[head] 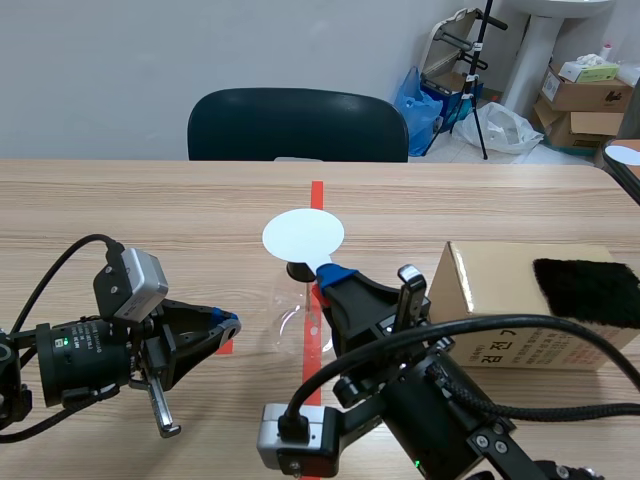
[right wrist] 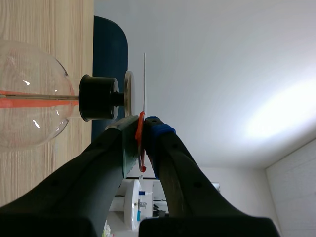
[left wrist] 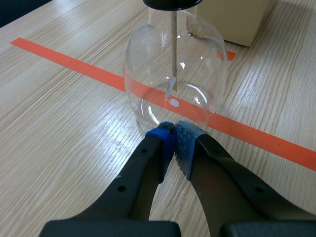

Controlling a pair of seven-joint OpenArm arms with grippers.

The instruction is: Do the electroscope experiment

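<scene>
Two hands: both closed, one at each side of the flask (head: 295,320), which stands on the surface (head: 120,200) over the orange-red tape line (left wrist: 74,66).
Flask: clear, round-bellied glass, upright, with its neck plugged by a black stopper (right wrist: 98,98).
Metal plate (right wrist: 129,91): round, seen edge-on in the right wrist view, on a short stem just above the flask's stopper.
Rod (left wrist: 174,44): thin, runs straight down from the stopper into the flask's belly; a small pale leaf (left wrist: 171,87) hangs at its lower end.
Left hand (left wrist: 170,129): low at the foot of the flask, fingers drawn together so the blue pads meet with nothing between them. The tips lie a little short of the flask's wall, not touching it.
Right hand (right wrist: 143,123): raised beside the flask's top, fingers pinched narrow on the orange-red tab (right wrist: 141,118) of the white disc (head: 303,234).
White disc: thin and flat, held level over the flask, just above the metal plate, with a narrow gap between the two.
Cardboard box (head: 500,290): on the surface at the right arm's side of the flask, near it but apart.
Black cloth (head: 588,290): fuzzy, lies on top of the cardboard box at the end farther from the flask.
Chair (head: 298,125): dark, behind the surface's far edge, well beyond the flask.
</scene>
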